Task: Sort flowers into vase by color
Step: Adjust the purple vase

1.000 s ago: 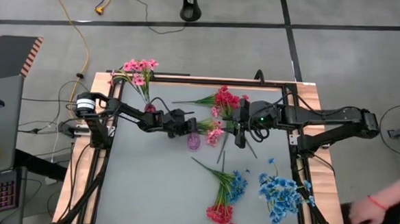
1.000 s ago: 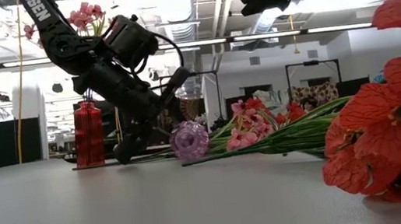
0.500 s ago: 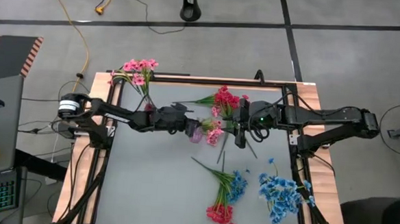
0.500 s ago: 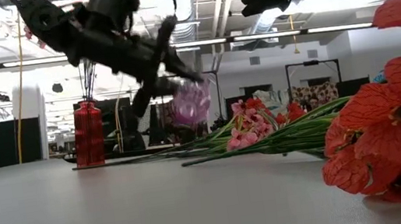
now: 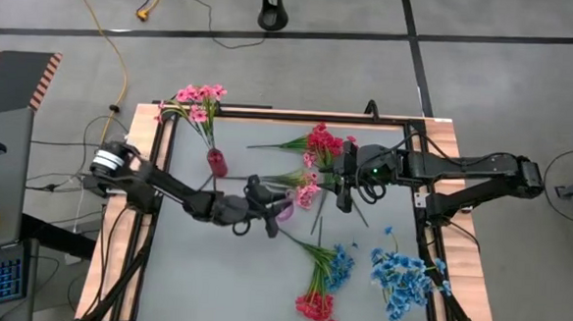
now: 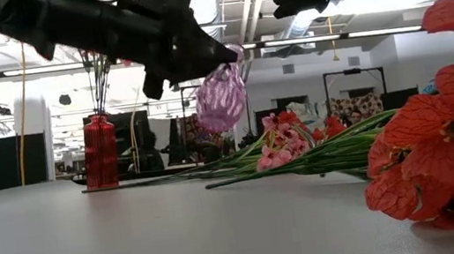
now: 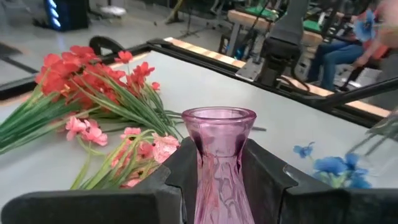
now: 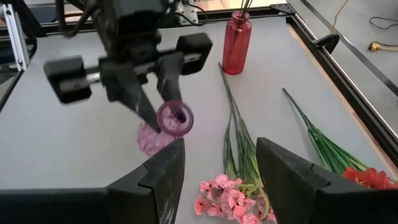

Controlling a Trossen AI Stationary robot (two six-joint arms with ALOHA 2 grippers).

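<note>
Above mid-desk (image 5: 212,265), left claw (image 5: 272,211) pinching purple vase (image 6: 221,97), lifted clear. Right claw (image 5: 343,198) spread, hovering by pink flowers (image 5: 307,190); red vase (image 5: 216,163) upright behind.

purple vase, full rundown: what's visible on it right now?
The purple vase is translucent pink-purple glass with a ribbed, swirled body, a narrow neck and a flared round mouth; nothing shows inside it. The left tool is clamped on its neck, one finger on each side. It is lifted clear of the table, hanging tilted in the air near the middle, beside the pink flowers. Nothing else touches it. The right tool hovers open nearby.
</note>
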